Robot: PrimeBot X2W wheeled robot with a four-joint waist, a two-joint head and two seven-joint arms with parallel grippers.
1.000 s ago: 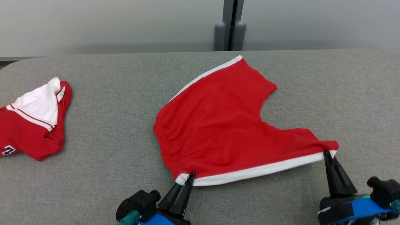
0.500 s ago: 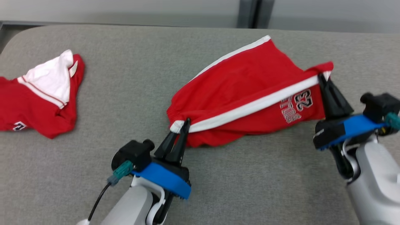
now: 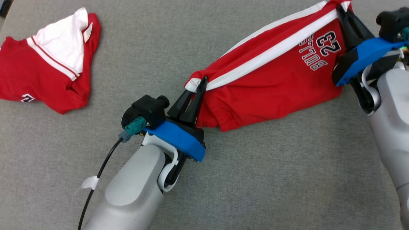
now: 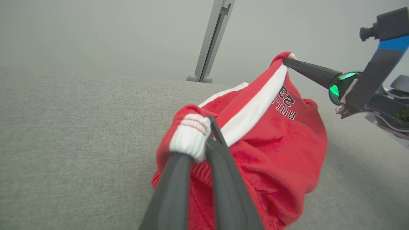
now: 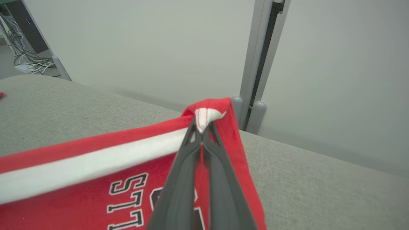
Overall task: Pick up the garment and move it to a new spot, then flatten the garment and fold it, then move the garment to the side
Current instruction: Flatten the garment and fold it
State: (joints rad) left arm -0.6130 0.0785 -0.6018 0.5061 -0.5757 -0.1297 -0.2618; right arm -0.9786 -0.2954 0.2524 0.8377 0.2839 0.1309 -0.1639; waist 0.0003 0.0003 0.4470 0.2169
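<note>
Head view: left pincer point(image 3: 201, 83) and right pincer point(image 3: 339, 8) each clamp a corner of the red shorts point(image 3: 271, 86), half-raised off the grey surface point(image 3: 255, 179). Likely the end of a fold; next, let go of the held edge.

Count of items. Garments: 2 in all, 1 shorts point(image 3: 271, 86) and 1 jersey point(image 3: 41, 73). White stripes point(image 3: 274, 52) seen on the shorts: 2. Grippers: 2, the left gripper point(image 3: 198, 84) and the right gripper point(image 3: 339, 8). Arms: 2, the left arm point(image 3: 134, 191) and the right arm point(image 3: 393, 121). Cables point(image 3: 111, 155): several. Table point(image 3: 255, 179): 1. Post point(image 5: 255, 64) behind the table: 1.
</note>
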